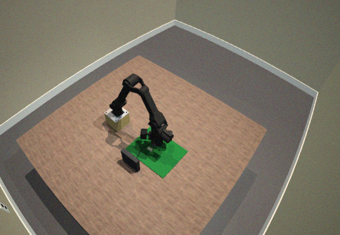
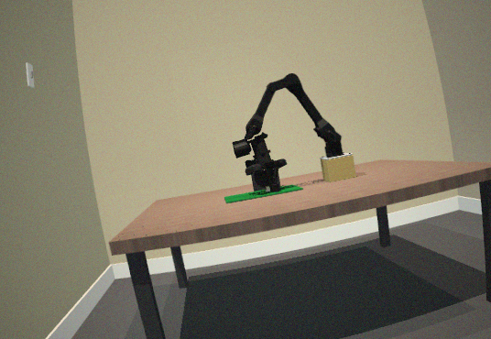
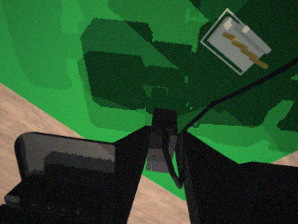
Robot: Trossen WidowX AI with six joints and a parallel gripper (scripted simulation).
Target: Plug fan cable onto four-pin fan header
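The fan's plug [image 3: 164,122] is a small block, dark at one end and greyish at the other, over the green board [image 1: 172,154] [image 2: 234,199] [image 3: 30,60] near its edge. A thin black cable [image 3: 240,91] loops beside it. My gripper [image 1: 156,144] [image 2: 267,190] [image 3: 164,134] is low over the board, its fingers close around the plug. The left fingertip is at the plug's side; a narrow gap shows at the right, with the cable in it. The fingers look nearly closed but still open. The four-pin header cannot be made out.
A pale framed socket [image 3: 227,47] with brass-coloured parts is on the board, ahead and right in the wrist view. The black fan [image 1: 130,160] stands on the wooden table [image 1: 104,183] [image 2: 183,218] beside the board. The arm's yellowish base block [image 1: 117,122] [image 2: 339,169] is behind it.
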